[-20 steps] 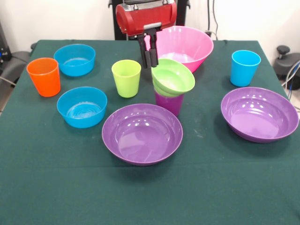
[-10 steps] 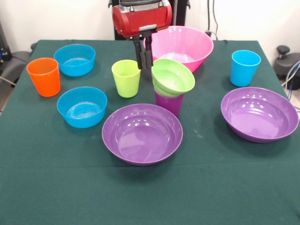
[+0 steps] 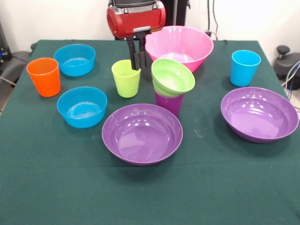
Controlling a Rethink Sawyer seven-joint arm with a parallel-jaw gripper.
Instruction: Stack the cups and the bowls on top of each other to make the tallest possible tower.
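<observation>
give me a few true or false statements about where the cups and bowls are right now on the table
1. The green bowl sits tilted on top of the purple cup. True.
2. The orange cup is stacked inside a blue bowl. False: it stands alone on the table.
3. The gripper holds the light blue cup. False: that cup stands apart near the other side; the gripper hangs by the lime green cup, holding nothing.
4. Both wide purple bowls rest on the table. True.
5. The pink bowl is upside down. False: it opens upward.
</observation>
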